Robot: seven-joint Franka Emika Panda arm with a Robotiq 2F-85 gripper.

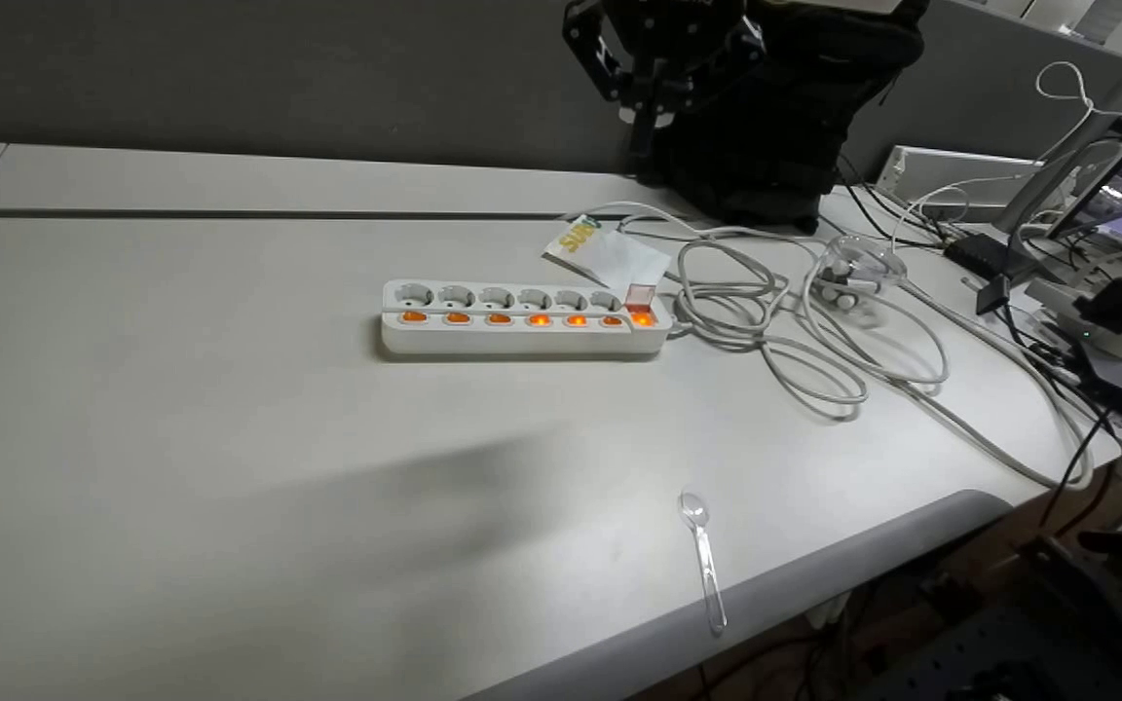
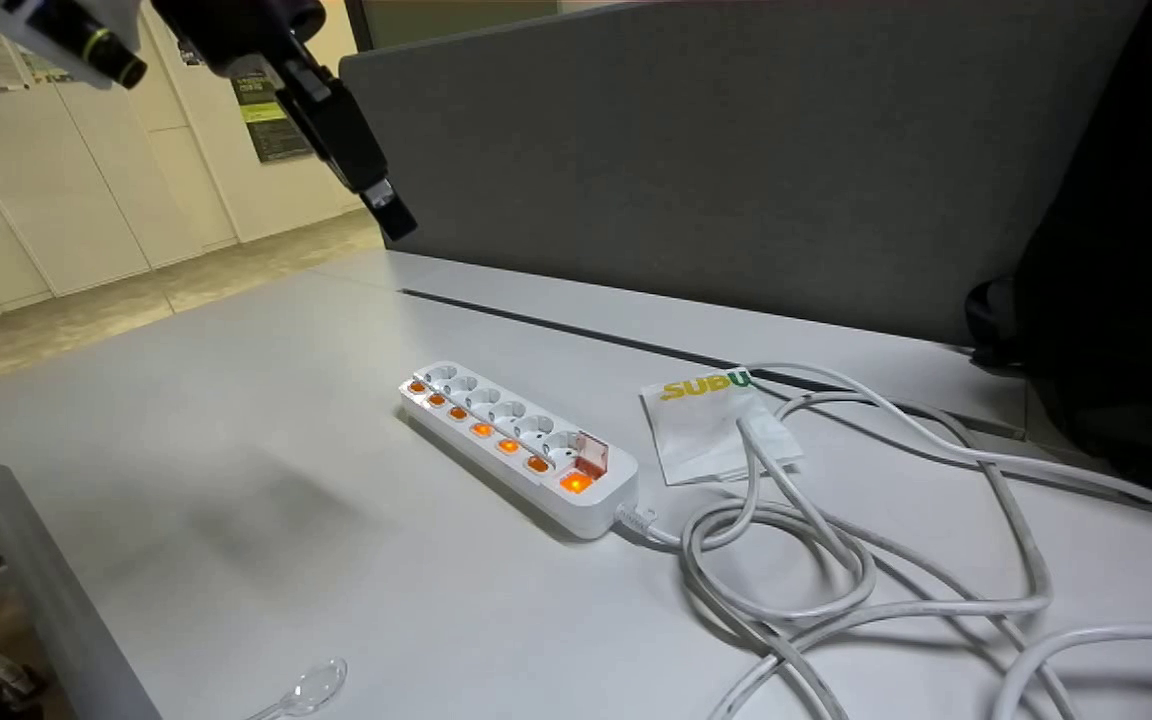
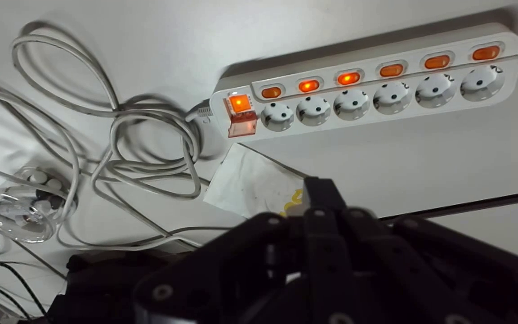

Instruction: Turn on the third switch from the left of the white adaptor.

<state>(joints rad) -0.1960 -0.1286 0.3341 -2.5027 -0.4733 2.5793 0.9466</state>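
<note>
I can read yellow "SUB" and a green U-like letter on the white paper, but the posters are too blurred.

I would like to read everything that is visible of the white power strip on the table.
The white power strip is a long, round-cornered bar, apparently plastic, lying flat on the table. Six round sockets, with no plug inserted, face up beside six small orange switches. In both exterior views the fourth and fifth from the left glow; the other four, third included, look unlit. At the end where its cable leaves, a larger square orange switch glows, its transparent reddish flap standing open.
</note>
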